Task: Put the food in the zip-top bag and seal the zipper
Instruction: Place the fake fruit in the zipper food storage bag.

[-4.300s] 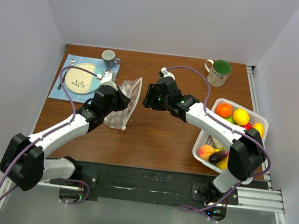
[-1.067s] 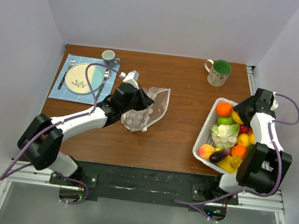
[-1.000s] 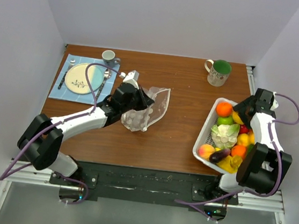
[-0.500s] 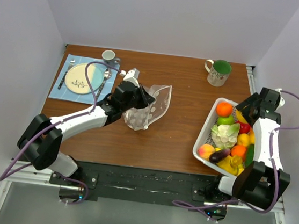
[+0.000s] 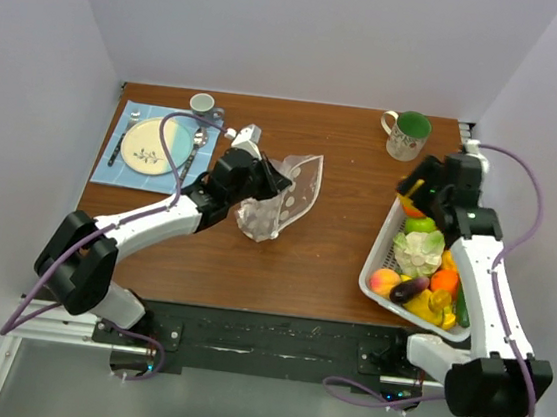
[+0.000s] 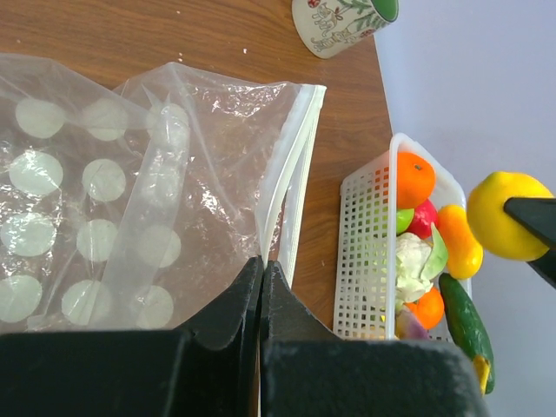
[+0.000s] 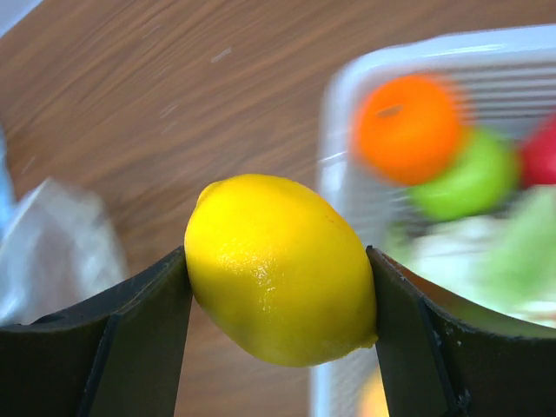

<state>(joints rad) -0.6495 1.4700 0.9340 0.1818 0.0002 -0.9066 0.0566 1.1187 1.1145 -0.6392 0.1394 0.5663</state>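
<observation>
Top view: the right arm is up out of the white basket (image 5: 378,252) and has swung left. A second ago it was dipped at the basket's far right side; now the right jaws hang over its far-left corner. The lemon barely shows under the wrist here. The left jaws hold the zip-top bag (image 5: 287,202) up by its top edge mid-counter (image 5: 336,235), mouth turned toward the basket and raised a bit more than a second ago. The rest of the food (image 5: 422,255) sits in the basket.

Left wrist: the left jaws are fully closed, pinching one lip of the bag by the zipper (image 6: 294,174). The mouth is only a narrow slit. The lemon (image 6: 506,215) shows at right above the basket, well apart from the bag.

Right wrist: the right jaws are part open, clamped on the lemon, fingers (image 7: 143,326) touching both its sides. The background is blurred.

Read: first piece picked, transfer leg under way — nothing seen in the bag, zipper unsealed. That slit mouth likely needs spreading before the drop.
</observation>
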